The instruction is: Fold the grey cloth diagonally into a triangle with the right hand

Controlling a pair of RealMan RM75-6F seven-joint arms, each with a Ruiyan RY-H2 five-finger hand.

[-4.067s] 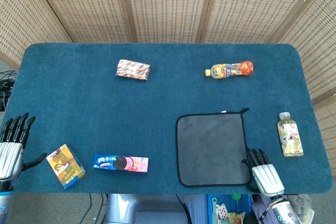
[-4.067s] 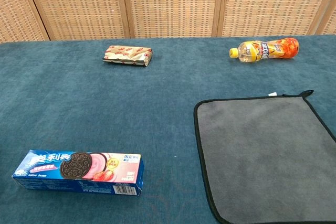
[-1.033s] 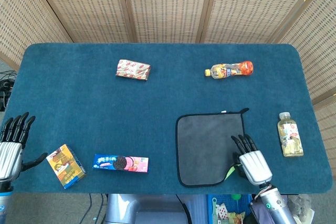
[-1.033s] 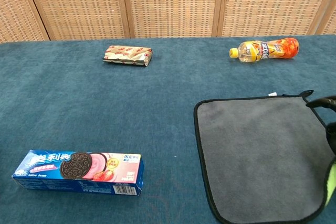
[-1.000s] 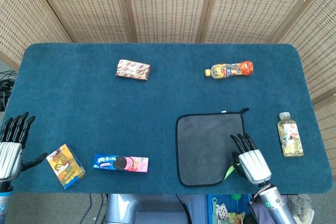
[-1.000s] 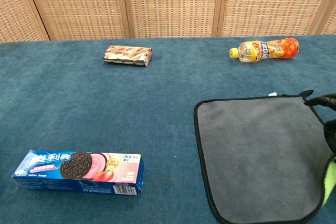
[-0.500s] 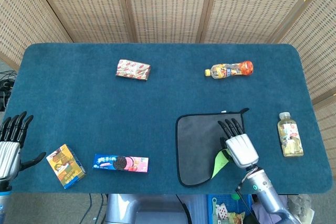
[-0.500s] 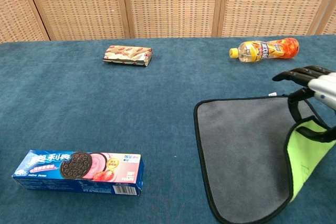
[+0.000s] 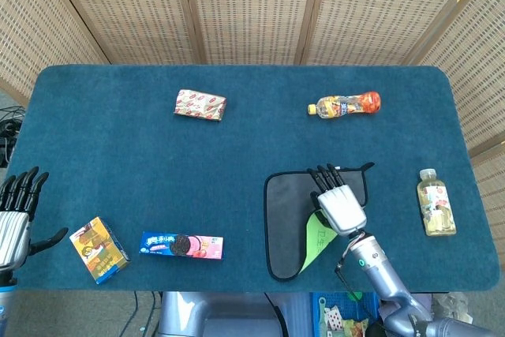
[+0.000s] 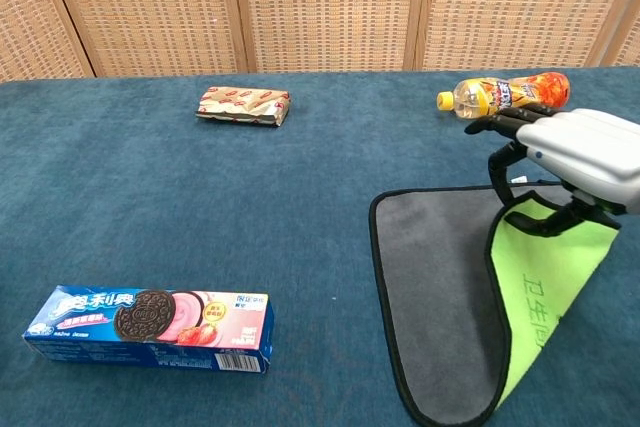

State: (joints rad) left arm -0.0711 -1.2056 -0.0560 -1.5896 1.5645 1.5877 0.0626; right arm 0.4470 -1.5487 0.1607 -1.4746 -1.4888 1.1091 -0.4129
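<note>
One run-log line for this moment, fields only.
phase: mid-fold | right hand: holds lifted corner of grey cloth, green underside up | left hand: open at table edge | fold: not yet laid

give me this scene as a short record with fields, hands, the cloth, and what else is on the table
right hand: holds the lifted corner of the grey cloth, carrying it over the cloth
grey cloth: partly folded, green underside showing
left hand: open, at the table's near left edge, holding nothing
table: blue cover
other items: cookie box, small carton, snack packet, orange bottle and pale bottle lying down
fold: not yet complete
</note>
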